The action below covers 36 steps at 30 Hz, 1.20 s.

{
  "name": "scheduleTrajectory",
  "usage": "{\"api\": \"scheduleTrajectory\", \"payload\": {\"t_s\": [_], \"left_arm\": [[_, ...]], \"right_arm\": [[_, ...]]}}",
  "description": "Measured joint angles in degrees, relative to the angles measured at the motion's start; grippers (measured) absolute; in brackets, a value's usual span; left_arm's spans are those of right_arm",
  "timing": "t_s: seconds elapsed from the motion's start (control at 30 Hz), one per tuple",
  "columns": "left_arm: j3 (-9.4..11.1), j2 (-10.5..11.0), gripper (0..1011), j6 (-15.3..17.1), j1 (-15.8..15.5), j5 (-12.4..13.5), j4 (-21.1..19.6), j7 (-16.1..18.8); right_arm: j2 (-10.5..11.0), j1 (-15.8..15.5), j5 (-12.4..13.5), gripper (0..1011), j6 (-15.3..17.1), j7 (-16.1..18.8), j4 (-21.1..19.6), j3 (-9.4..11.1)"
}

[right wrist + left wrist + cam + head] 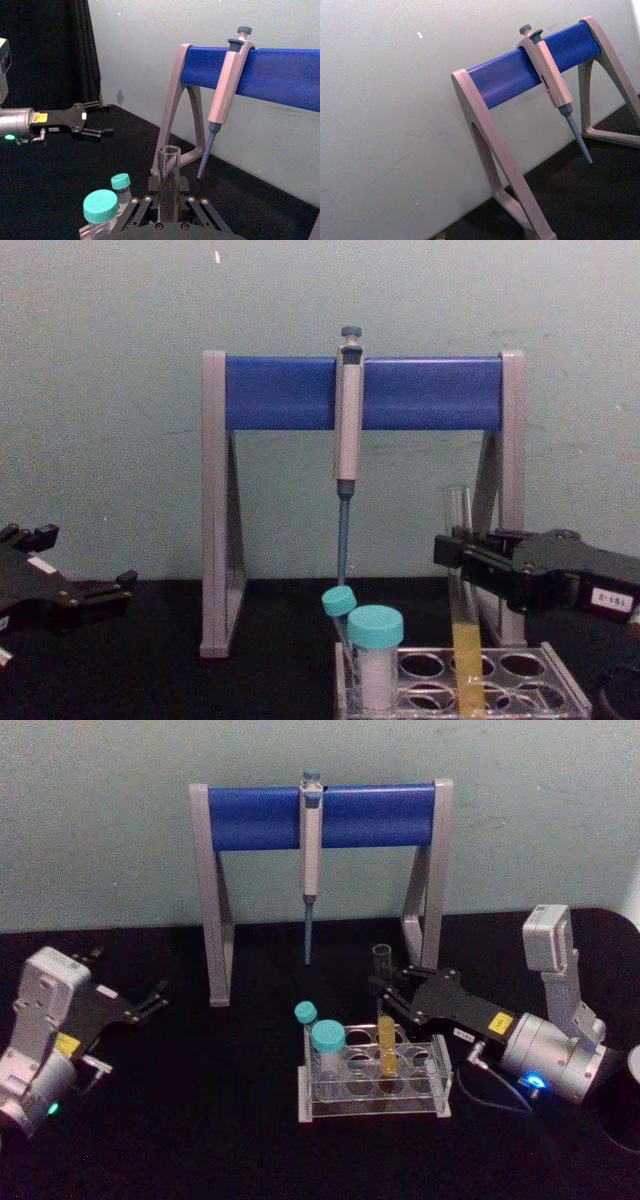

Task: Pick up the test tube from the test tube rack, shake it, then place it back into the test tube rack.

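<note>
Test tube [466, 640] stands straight up in the test tube rack [370, 1112], long way up and down, with its mouth on top and yellow liquid at the bottom. You can see your right fingers [445, 550] squeezing its clear upper part. Your left fingers [97, 133] hang spread apart, far off over the tabletop's [200, 1140] left side.

left gripper [155, 1000]: blk, 2 thin fingers on blk link bars.
right gripper [388, 988]: blk, link bars w/ silver screws [145, 199].
left arm [45, 995]: silver-grey casing, rounded box shape; yellow sticker [68, 1045]; green light [52, 1108].
right arm [550, 1060]: silver-grey casing, grey box [548, 935] on top; yellow tag [497, 1023] + white tag [465, 1035] on blk part; blue light [533, 1080]; thin grey cable [495, 1088].
</note>
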Motion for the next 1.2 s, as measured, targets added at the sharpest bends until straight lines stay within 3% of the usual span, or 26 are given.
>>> {"api": "scheduleTrajectory", "payload": {"t_s": [1.2], "left_arm": [[0.00,0.00,1001,0.00,0.00,0.00,0.00,0.00]], "right_arm": [[0.30,0.42,0.13,224,0.58,0.46,0.68,-0.61]]}}
